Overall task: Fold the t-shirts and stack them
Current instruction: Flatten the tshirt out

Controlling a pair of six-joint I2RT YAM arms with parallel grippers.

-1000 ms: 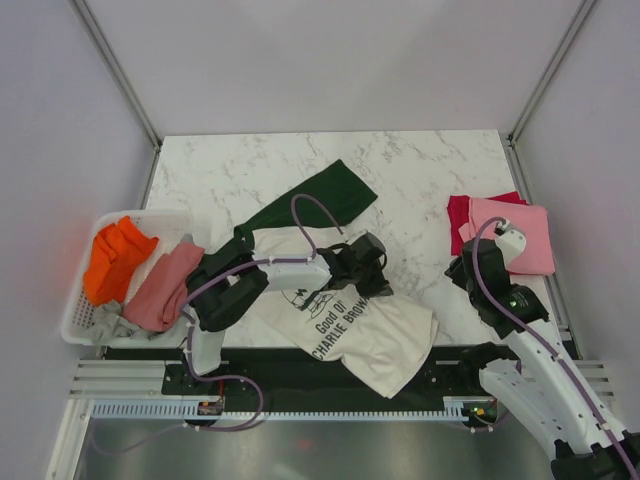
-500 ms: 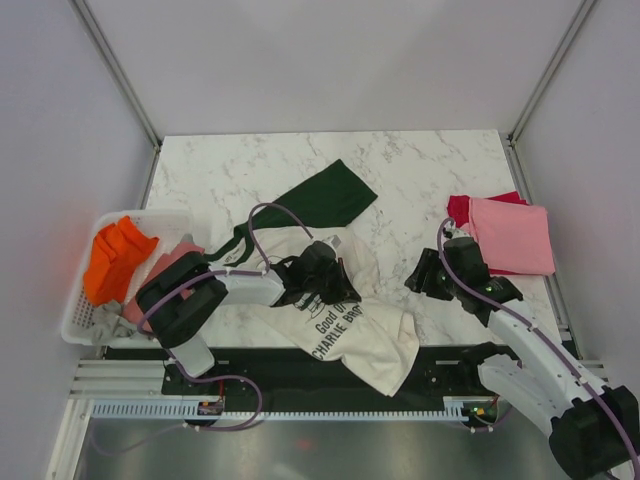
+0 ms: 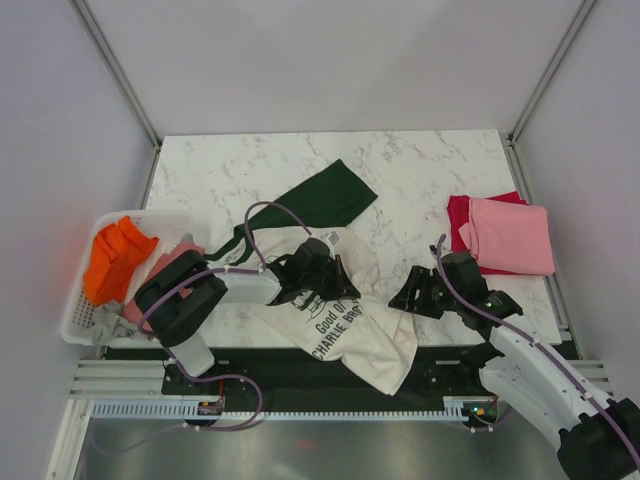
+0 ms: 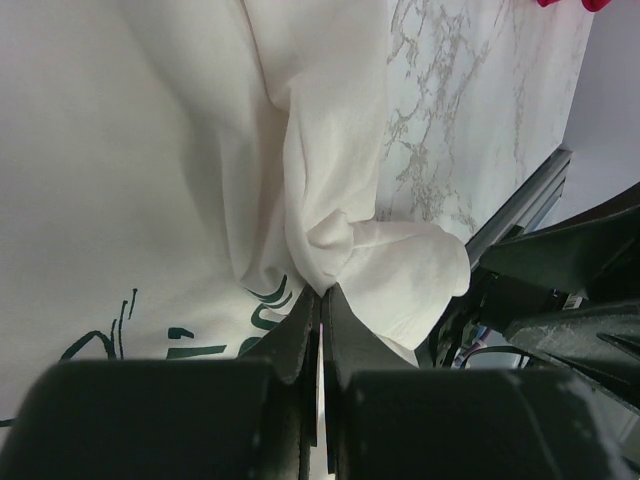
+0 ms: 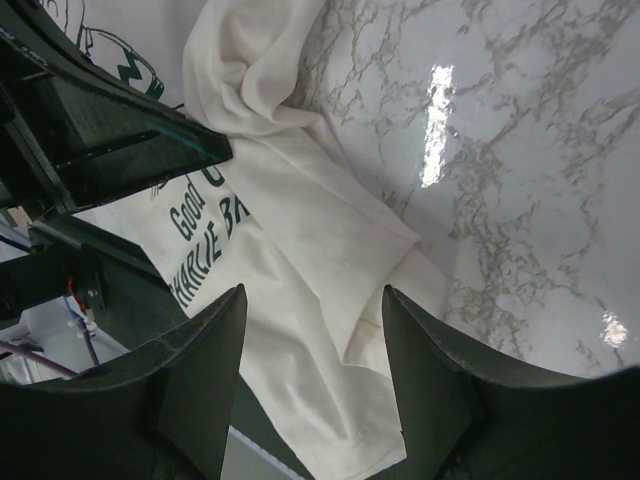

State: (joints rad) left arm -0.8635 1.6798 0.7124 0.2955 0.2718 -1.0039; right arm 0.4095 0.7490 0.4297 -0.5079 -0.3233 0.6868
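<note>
Left gripper (image 4: 320,300) pinched tight on a fold of cream t-shirt (image 3: 372,338), lower centre, hem overhanging near edge of marble table (image 3: 420,180). Right gripper (image 5: 312,292) spread wide over shirt's right edge.

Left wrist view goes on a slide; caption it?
Left hand shut on a bunched fold of the cream shirt, marble table beside.

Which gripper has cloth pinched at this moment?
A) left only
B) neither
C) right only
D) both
A: the left gripper is closed on a bunched fold of the cream t-shirt, while the right gripper stands open with no cloth held between its fingers.
</note>
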